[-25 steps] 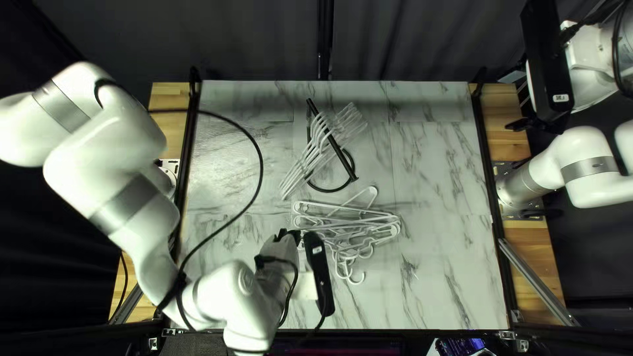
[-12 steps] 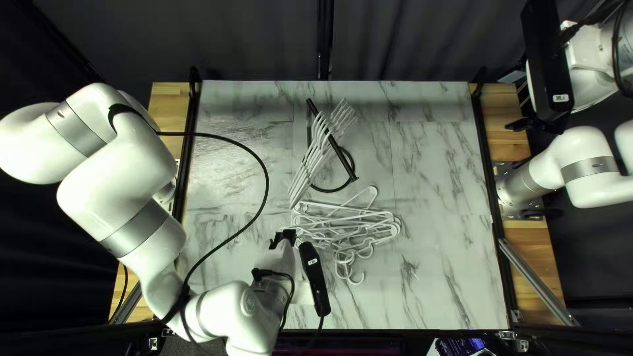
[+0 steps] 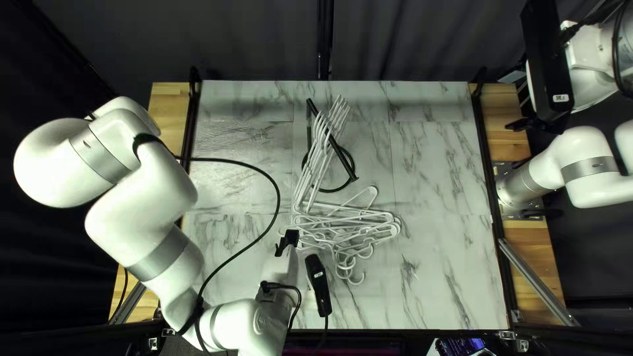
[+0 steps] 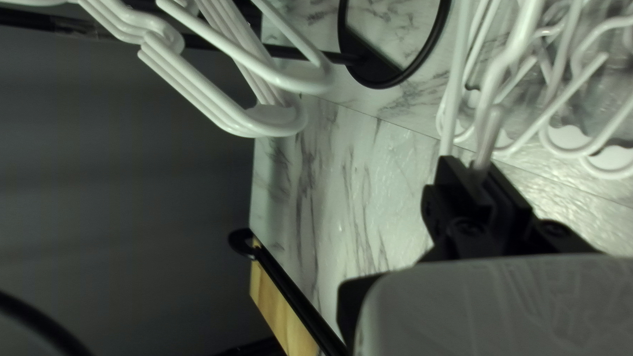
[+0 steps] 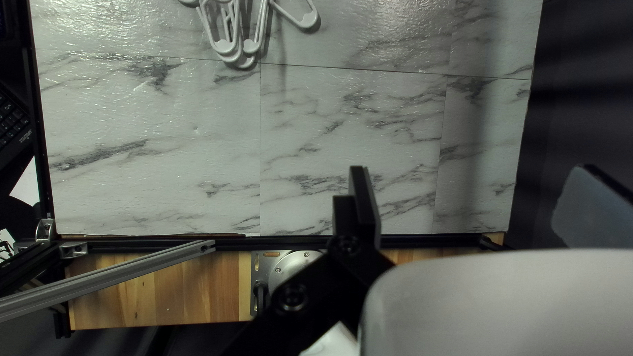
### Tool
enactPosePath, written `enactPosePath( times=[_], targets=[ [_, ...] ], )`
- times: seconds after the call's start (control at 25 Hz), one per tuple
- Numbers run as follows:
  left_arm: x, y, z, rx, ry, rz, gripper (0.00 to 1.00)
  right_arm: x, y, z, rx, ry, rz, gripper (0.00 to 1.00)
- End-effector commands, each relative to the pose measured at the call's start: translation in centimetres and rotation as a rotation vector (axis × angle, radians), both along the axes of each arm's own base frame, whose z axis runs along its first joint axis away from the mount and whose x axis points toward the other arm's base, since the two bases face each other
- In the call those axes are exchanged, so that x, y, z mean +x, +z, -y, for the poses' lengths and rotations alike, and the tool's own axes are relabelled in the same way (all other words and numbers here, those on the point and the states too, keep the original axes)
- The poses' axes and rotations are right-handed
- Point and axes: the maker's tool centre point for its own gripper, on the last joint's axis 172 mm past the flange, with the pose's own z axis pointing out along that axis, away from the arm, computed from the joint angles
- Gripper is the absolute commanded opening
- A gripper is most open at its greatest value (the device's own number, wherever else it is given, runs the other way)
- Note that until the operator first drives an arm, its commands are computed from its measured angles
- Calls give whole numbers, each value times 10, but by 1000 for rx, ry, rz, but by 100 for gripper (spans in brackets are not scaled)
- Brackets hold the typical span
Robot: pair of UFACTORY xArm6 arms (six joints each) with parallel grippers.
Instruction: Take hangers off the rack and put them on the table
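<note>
Left gripper: the left gripper is the nearest thing to me, low over the white marble-patterned table top, on the near side of the rack and a little to its left. Its jaws are pressed onto a thin white rod.
Held hanger: a white plastic clothes hanger, pinched from two sides near one end. It runs from the fingers to the right. I can't tell whether it lies flat yet or hangs just above the others.
Pile on table: a loose heap of white plastic hangers lies flat just on the near side of the rack's base, hooks pointing toward me. The held hanger meets the end of the heap that lies left of the rack.
Rack: a black wire rack with a round base ring and a slanted bar stands about mid-table, beyond the heap.
Hangers on rack: a tight row of several white hangers hangs from the bar, leaning out to the left of the rack.
Right gripper: the right gripper is raised well to the right of the rack, beyond the table's edge. Its jaws are spread and empty.
Progress: I'd say about halfway. One heap is down and one hanger is about to be let go. The row on the bar has yet to come off.
</note>
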Motion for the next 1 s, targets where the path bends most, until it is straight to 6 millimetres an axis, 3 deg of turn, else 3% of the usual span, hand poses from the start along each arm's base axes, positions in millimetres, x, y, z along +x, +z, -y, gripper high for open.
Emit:
enactPosePath(
  times=[0.04, 0.24, 0.52, 1.0],
  targets=[
    [3, -12, -9, 54, -18, -16, 0, 0, 0, 0, 0, 0, 0, 100],
    [3, -20, -16, 177, 30, -54, 0, 0, 0, 0, 0, 0, 0, 100],
    [3, -20, -16, 177, 30, -54, 0, 0, 0, 0, 0, 0, 0, 100],
    [10, -37, -23, 200, -2, -98, 0, 0, 0, 0, 0, 0, 0, 100]
  ],
)
